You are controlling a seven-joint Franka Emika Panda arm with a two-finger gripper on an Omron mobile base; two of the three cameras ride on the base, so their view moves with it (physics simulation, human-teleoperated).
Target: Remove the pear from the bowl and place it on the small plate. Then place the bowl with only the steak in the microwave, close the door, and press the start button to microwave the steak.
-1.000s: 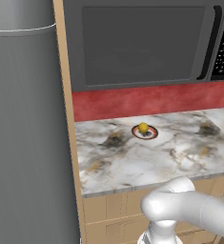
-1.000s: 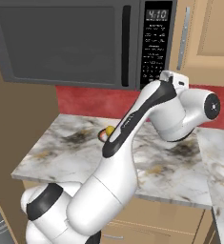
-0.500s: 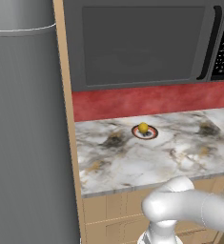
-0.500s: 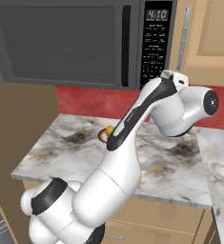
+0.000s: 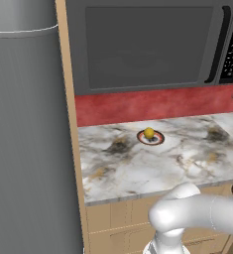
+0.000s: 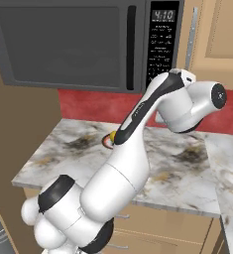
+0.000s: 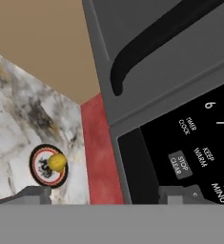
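The yellow pear (image 5: 148,132) rests on the small plate (image 5: 140,137) with the red-brown rim, on the marble counter below the microwave (image 5: 143,44). The door (image 6: 63,44) is shut, its black bar handle (image 7: 156,43) beside the keypad (image 7: 199,138). My gripper (image 7: 106,195) is open and holds nothing. It hovers close in front of the keypad's lower left corner, near the STOP CLEAR button (image 7: 178,164). In the hand view the pear (image 7: 57,162) and plate (image 7: 35,164) lie off to one side. The bowl and the steak are out of view.
A tall grey refrigerator (image 5: 29,139) stands left of the counter behind a wooden side panel. A red backsplash (image 5: 152,104) runs under the microwave. Wooden cabinets (image 6: 222,39) hang to the right. My own white arm (image 6: 138,129) rises across the counter in the right base view.
The arm's wrist has shifted slightly in front of the keypad. The pear, the plate and the shut door have not moved.
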